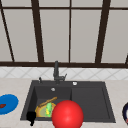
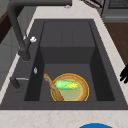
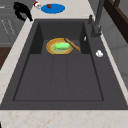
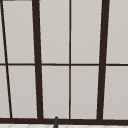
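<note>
My left hand (image 1: pixel 31 117) hovers over the sink's front left corner, fingers relaxed and pointing down, holding nothing. The same hand shows at the counter's edge in the left side view (image 2: pixel 124 73) and in the right side view (image 3: pixel 22 10). In the sink's left basin (image 1: pixel 45 93) lies a yellow plate (image 1: pixel 41 111) with a green and yellow vegetable (image 1: pixel 48 108) on it. A wooden spoon (image 1: pixel 47 101) leans across the plate's rim. The plate (image 2: pixel 83 91), vegetable (image 2: pixel 65 85) and spoon (image 2: pixel 51 86) sit a little inward of the hand.
A big red ball (image 1: pixel 67 115) covers the sink's front edge in the front view. A blue plate (image 1: pixel 7 103) lies on the counter at the left, and a dark-rimmed plate (image 1: pixel 125 112) at the right edge. The black faucet (image 1: pixel 56 71) stands behind the basin. The drainboard (image 1: pixel 88 101) lies on the right.
</note>
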Controlling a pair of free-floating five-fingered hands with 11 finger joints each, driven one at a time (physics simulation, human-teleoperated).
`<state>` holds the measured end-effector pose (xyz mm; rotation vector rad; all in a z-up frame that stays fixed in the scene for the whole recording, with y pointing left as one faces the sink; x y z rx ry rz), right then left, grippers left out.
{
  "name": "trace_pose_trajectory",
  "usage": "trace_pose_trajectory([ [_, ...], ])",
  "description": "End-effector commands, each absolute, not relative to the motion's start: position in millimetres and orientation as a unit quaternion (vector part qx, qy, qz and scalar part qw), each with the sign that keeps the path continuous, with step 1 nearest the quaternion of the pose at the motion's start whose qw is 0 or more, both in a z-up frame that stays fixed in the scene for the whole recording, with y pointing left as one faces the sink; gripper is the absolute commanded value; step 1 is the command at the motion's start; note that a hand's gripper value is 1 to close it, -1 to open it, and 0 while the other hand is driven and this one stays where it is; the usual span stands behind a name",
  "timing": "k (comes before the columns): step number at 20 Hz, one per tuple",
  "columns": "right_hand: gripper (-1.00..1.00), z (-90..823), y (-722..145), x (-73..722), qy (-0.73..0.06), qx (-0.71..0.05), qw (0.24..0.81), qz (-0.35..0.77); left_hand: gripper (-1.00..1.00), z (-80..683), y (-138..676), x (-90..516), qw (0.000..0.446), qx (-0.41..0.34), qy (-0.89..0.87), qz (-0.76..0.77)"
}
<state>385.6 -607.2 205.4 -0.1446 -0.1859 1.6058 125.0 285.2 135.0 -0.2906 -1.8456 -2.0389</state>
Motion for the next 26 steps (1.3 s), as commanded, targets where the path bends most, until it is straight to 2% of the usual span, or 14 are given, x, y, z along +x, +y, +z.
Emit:
trace_pose_trajectory([
  [1,1.00,185.2,-605.5,412.2,-0.098,-0.103,0.692,0.708,0.00,135.0,285.2,125.0,0.187,-0.103,-0.656,-0.724],
  [6,1.00,144.1,-603.7,434.4,-0.149,-0.146,0.667,0.715,0.00,135.0,285.2,125.0,0.187,-0.103,-0.656,-0.724],
  [10,1.00,126.1,-597.6,446.1,-0.117,-0.153,0.661,0.725,0.00,135.0,285.2,125.0,0.187,-0.103,-0.656,-0.724],
  [11,-1.00,121.7,-600.3,446.3,-0.112,-0.145,0.660,0.729,0.00,135.0,285.2,125.0,0.187,-0.103,-0.656,-0.724],
  [20,-1.00,173.0,-605.6,461.2,-0.067,-0.100,0.700,0.704,0.00,135.0,285.2,125.0,0.187,-0.103,-0.656,-0.724],
  [26,-1.00,200.5,-582.8,467.4,-0.083,-0.130,0.691,0.706,0.00,135.0,285.2,125.0,0.187,-0.103,-0.656,-0.724],
])
